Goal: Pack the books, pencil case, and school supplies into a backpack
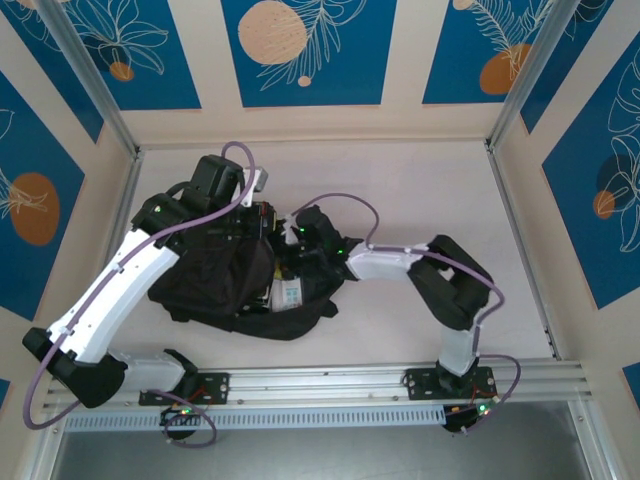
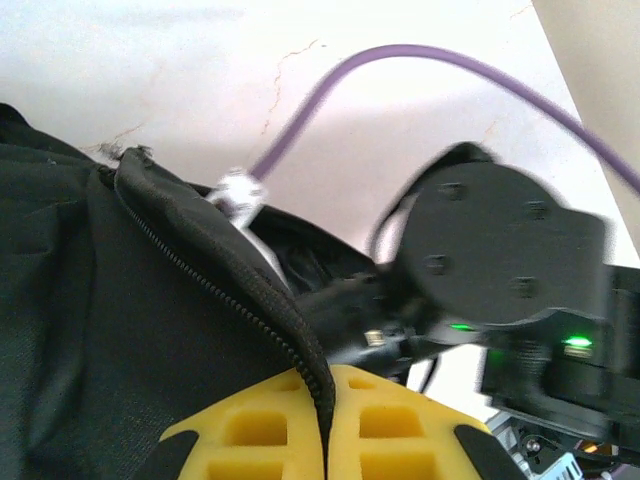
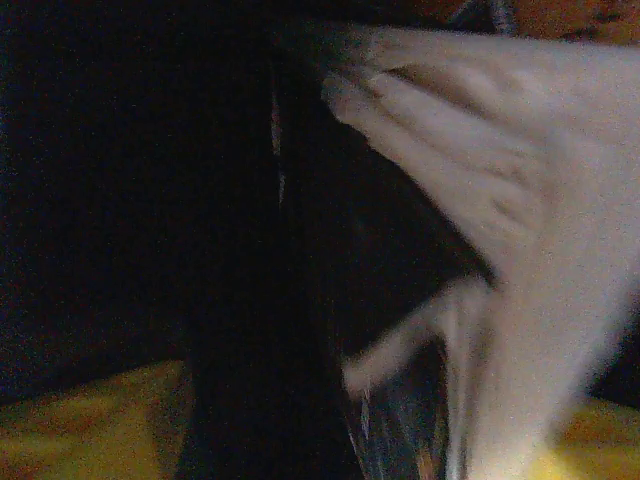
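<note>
The black backpack (image 1: 215, 285) lies left of centre on the table, its mouth facing right. My left gripper (image 2: 327, 420) is shut on the zip edge of the backpack (image 2: 200, 260) and holds it up. My right gripper (image 1: 298, 238) is inside the mouth. In the right wrist view its yellow fingers (image 3: 90, 425) stand far apart in the dark interior, open. A pale, blurred flat thing (image 3: 520, 220) lies loose between them and across the right one; I cannot tell what it is. A clear blue-printed packet (image 1: 290, 292) of school supplies shows in the opening. The books and pencil case are hidden.
The white table (image 1: 420, 190) has free room behind and to the right of the backpack. Metal frame posts (image 1: 520, 90) and patterned walls close in the workspace. My right arm's wrist (image 2: 500, 260) hangs close beside the left fingers.
</note>
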Controlling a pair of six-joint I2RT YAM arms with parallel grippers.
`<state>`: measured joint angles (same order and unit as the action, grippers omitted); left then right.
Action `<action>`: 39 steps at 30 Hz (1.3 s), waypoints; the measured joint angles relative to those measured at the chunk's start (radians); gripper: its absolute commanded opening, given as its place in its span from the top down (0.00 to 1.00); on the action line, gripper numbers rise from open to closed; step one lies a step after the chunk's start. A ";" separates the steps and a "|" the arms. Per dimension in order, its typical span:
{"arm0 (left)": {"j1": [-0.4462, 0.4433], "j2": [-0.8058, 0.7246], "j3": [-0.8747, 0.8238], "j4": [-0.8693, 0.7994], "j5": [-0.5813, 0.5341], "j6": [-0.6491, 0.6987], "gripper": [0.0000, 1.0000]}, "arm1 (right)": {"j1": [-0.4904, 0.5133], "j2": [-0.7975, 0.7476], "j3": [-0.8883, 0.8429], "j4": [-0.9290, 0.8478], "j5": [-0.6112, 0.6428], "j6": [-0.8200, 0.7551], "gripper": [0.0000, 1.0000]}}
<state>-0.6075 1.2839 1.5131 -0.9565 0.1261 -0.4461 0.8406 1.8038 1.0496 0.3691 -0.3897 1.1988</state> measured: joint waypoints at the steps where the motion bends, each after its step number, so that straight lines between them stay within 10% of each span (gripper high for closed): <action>1: 0.003 0.000 -0.006 0.003 0.000 0.000 1.00 | -0.007 -0.035 -0.024 -0.013 0.007 -0.016 0.22; 11: 0.008 0.042 -0.066 0.084 0.031 -0.031 1.00 | -0.085 -0.561 -0.362 -0.211 0.200 -0.158 0.37; 20: -0.002 0.220 -0.095 0.156 0.127 -0.082 0.40 | -0.115 -0.990 -0.505 -0.418 0.346 -0.283 0.47; 39: 0.035 -0.257 -0.264 0.023 -0.183 -0.122 0.12 | 0.283 -0.388 0.057 -0.715 0.314 -0.678 0.48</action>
<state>-0.5720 1.0264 1.2495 -0.9340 -0.0566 -0.5678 1.1233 1.4155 1.1065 -0.3462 -0.0753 0.5205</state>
